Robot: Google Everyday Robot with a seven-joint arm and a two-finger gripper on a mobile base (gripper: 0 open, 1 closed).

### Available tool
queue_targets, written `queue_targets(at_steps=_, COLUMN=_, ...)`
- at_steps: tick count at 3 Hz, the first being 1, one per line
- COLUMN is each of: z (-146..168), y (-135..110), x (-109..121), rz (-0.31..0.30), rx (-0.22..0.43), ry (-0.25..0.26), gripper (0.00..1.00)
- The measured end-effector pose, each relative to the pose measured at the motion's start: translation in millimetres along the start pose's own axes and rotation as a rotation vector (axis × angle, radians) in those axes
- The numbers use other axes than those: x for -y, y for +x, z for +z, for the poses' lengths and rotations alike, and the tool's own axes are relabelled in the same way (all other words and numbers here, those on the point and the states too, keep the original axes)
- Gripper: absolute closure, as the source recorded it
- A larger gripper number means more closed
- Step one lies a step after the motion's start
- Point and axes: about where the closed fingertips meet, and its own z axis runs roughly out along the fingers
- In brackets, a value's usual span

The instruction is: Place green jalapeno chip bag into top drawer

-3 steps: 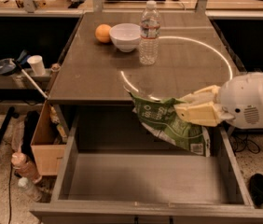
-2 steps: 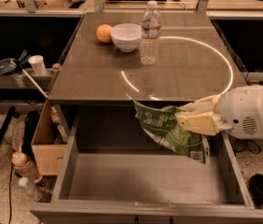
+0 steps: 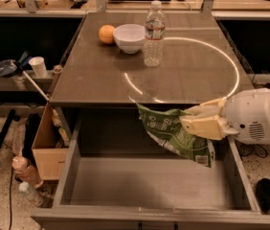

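The green jalapeno chip bag (image 3: 173,134) is crinkled and glossy with white lettering. It hangs tilted above the right rear of the open top drawer (image 3: 149,183), its lower end with the white barcode patch near the drawer's right side. My gripper (image 3: 199,120) comes in from the right and is shut on the bag's upper right part, just below the table's front edge. The drawer is wide, grey, shallow, and nothing lies on its bottom.
On the grey table (image 3: 96,80) stand a water bottle (image 3: 154,32), a white bowl (image 3: 129,37) and an orange (image 3: 106,33). A cardboard box (image 3: 46,147) and bottles (image 3: 25,174) sit on the floor at the left. A shelf with a cup (image 3: 38,66) is further left.
The gripper and the bag have moved lower and slightly left, from the table's front edge down over the drawer.
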Motion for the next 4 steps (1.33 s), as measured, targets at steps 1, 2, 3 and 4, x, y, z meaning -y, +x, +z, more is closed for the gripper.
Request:
queue_targets(at_steps=1, z=4, y=13, x=1, rz=0.018, rx=0.007, ry=0.014, gripper=1.0)
queue_targets(at_steps=2, z=13, y=36, x=4, rz=0.048, rx=-0.006, ry=0.034, gripper=1.0)
queue_targets(at_steps=3, z=21, y=58, x=8, rz=0.069, rx=-0.021, ry=0.063, gripper=1.0)
queue_targets(at_steps=4, z=32, y=77, x=16, rz=0.071, rx=-0.039, ry=0.103, gripper=1.0)
